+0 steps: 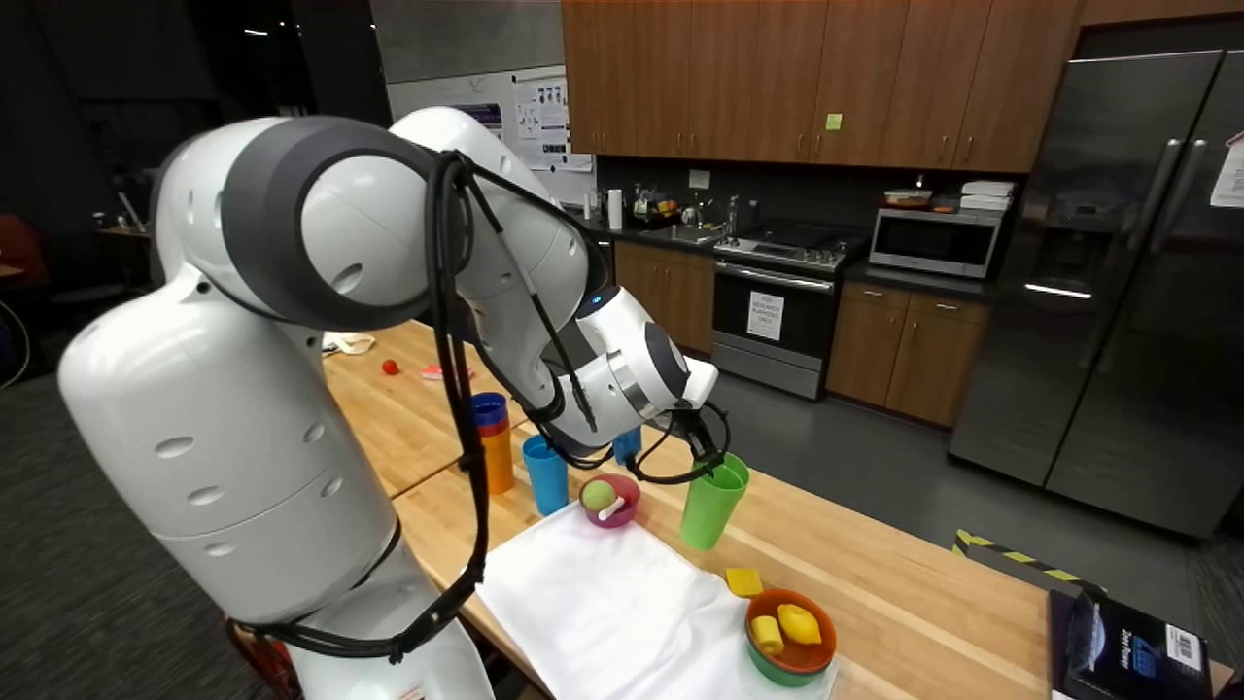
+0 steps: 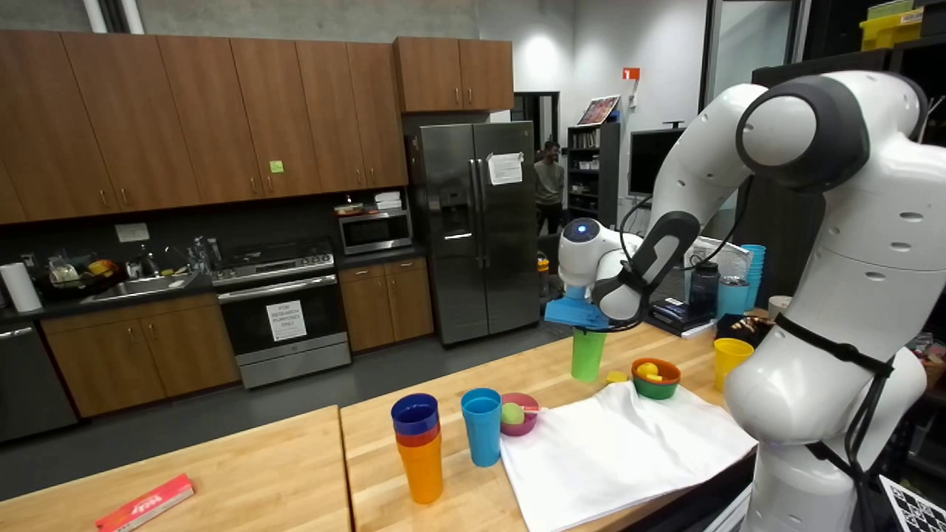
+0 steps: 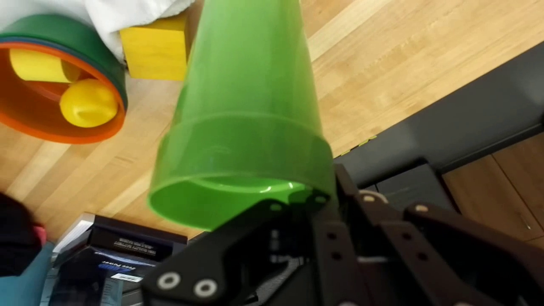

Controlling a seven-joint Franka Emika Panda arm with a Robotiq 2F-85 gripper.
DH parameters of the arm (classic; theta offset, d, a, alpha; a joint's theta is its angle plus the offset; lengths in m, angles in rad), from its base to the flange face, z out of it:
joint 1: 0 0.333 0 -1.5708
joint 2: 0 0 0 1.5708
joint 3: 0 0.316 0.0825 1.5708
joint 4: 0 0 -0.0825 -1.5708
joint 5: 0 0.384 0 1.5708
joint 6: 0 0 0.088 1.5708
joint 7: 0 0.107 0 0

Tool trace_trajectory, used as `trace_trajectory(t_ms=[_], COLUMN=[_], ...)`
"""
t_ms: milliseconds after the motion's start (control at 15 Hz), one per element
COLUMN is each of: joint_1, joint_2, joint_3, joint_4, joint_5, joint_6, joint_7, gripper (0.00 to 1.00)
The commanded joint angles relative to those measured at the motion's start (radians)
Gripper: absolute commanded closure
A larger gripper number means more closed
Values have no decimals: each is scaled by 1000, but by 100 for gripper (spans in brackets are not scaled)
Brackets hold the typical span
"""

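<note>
My gripper (image 3: 334, 189) is shut on the wall of the tall green cup (image 3: 246, 106) at its rim, one finger inside the mouth and one outside. In an exterior view the cup (image 1: 712, 506) leans slightly above the wooden table; I cannot tell whether its base touches. In an exterior view a blue part on the wrist (image 2: 576, 310) hides the fingers above the cup (image 2: 587, 356). Beside the cup lies a yellow block (image 3: 155, 53). Close to that stands an orange and green bowl (image 3: 17, 114) holding a lemon (image 3: 88, 103) and a yellow cylinder (image 3: 40, 66).
A white cloth (image 1: 603, 612) covers part of the table. Near it stand a pink bowl (image 2: 521, 426) with a green ball (image 1: 598, 496), a blue cup (image 2: 482, 428), stacked blue, red and orange cups (image 2: 421, 462) and a yellow cup (image 2: 732, 360). A black box (image 1: 1132, 647) sits at the table's end.
</note>
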Motion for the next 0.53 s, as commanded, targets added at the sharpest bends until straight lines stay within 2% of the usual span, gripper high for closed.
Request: trace_trajectory(t_ms=[0,400,467], joint_1=[5,18,18], joint_2=[1,7,7], joint_3=[4,6,6], joint_4=[-2,-7,-7], joint_5=[13,38,38], joint_6=[-16,-36,-36], joint_7=[-5,-21,-21], gripper=[93,93,98])
